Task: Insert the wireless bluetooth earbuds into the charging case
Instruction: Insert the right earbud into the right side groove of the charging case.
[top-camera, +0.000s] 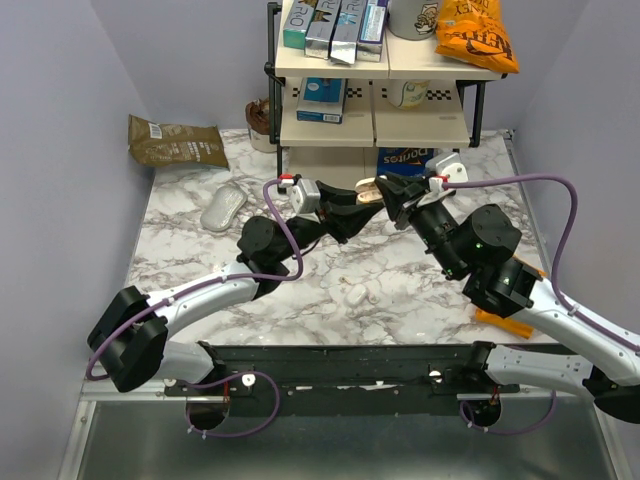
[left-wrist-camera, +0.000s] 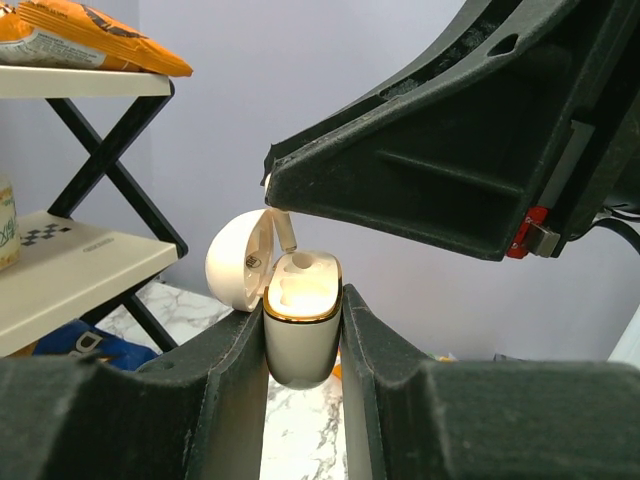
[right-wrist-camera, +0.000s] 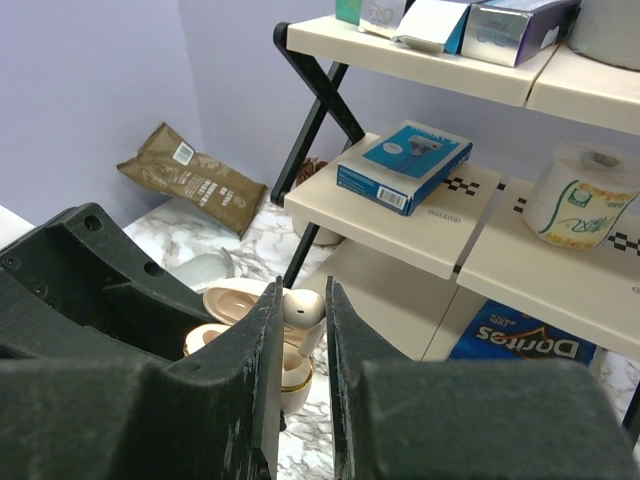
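Clamping charging case (left-wrist-camera: 300, 352) w/ left claw (left-wrist-camera: 303, 312), right claw (right-wrist-camera: 302, 290) pinching earbud (right-wrist-camera: 301, 312) above.

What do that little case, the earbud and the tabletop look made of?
Charging case: smooth cream plastic, it seems, soft sheen, with a shiny gold-coloured rim.
Earbud: glossy cream plastic, likely.
Table: marble pattern, grey veins on white; stone or printed laminate, can't tell.
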